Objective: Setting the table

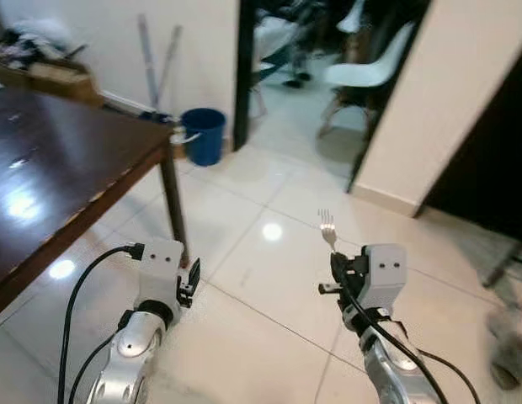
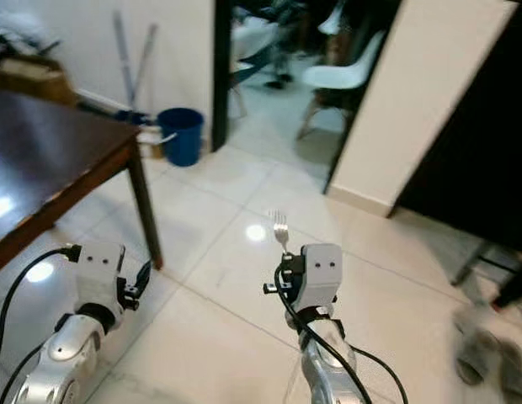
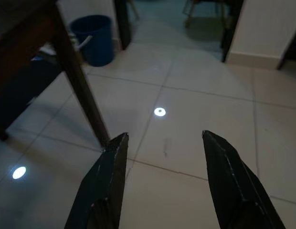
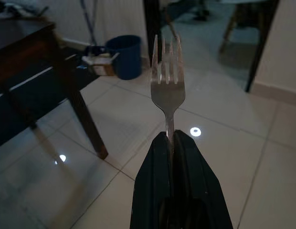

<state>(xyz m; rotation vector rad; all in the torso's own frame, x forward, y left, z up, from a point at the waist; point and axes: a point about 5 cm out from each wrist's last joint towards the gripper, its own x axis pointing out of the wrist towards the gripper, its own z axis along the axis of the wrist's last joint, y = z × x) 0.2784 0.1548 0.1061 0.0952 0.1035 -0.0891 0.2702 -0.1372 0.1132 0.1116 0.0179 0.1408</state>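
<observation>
Carrying a fork point(image 4: 167, 85) level, pinched by its handle in the right tool point(image 4: 174, 143), the robot stands beside the dark desk point(image 1: 50, 177); the left tool point(image 3: 162, 157) gapes empty, nothing yet laid.

No text, label, brand or number can be read anywhere.
</observation>
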